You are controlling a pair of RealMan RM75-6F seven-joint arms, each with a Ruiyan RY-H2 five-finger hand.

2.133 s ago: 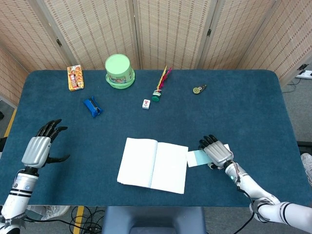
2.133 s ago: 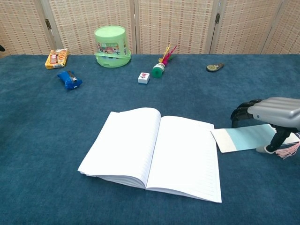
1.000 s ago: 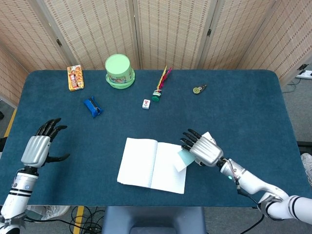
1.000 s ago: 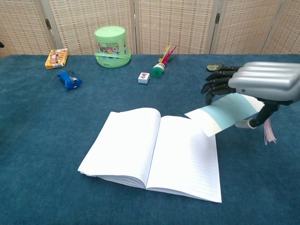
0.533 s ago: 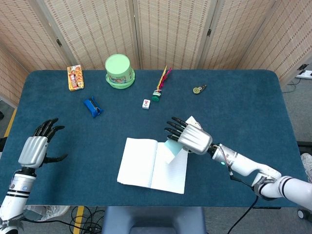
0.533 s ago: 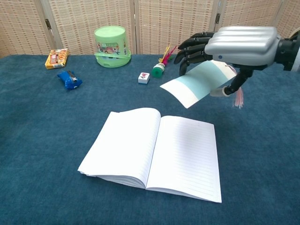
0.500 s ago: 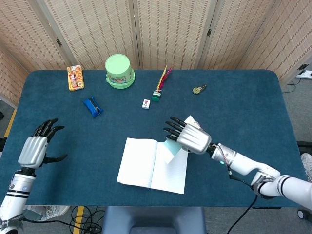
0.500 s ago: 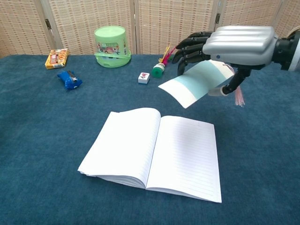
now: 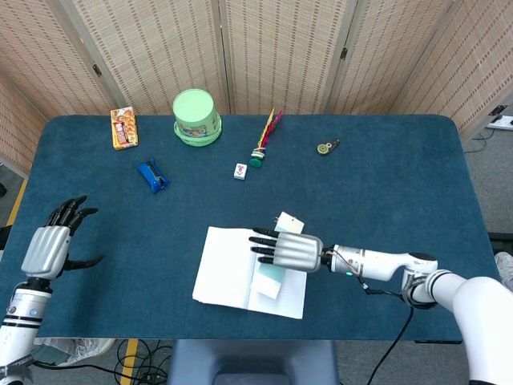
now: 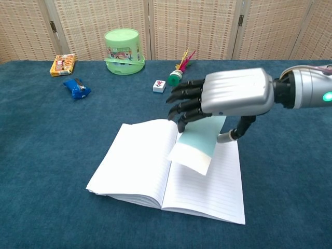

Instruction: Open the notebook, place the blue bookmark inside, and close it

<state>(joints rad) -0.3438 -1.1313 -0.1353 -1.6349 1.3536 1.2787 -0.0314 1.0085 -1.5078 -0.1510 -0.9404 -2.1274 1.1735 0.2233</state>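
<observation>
The notebook (image 9: 224, 269) (image 10: 134, 166) lies open with lined white pages at the table's near middle. My right hand (image 9: 288, 250) (image 10: 228, 98) hovers palm down over its spine and right page. It holds the pale blue and white bookmark (image 9: 268, 281) (image 10: 196, 145) between thumb and fingers, and the card's lower end slants down toward the right page. Whether the card touches the paper I cannot tell. My left hand (image 9: 50, 245) is at the table's left edge, fingers spread and holding nothing, seen only in the head view.
Along the far side stand a green tub (image 9: 196, 116) (image 10: 124, 51), an orange box (image 9: 123, 128) (image 10: 62, 64), a blue object (image 9: 151, 176) (image 10: 77, 87), a small white tile (image 9: 240, 171) (image 10: 159, 86), a feathered shuttlecock (image 9: 263, 144) (image 10: 179, 72) and a small round item (image 9: 326, 147) (image 10: 237, 74).
My right hand lifted the bookmark off the table right of the notebook and carried it left, then down over the notebook's middle. The left hand drifted slightly left.
</observation>
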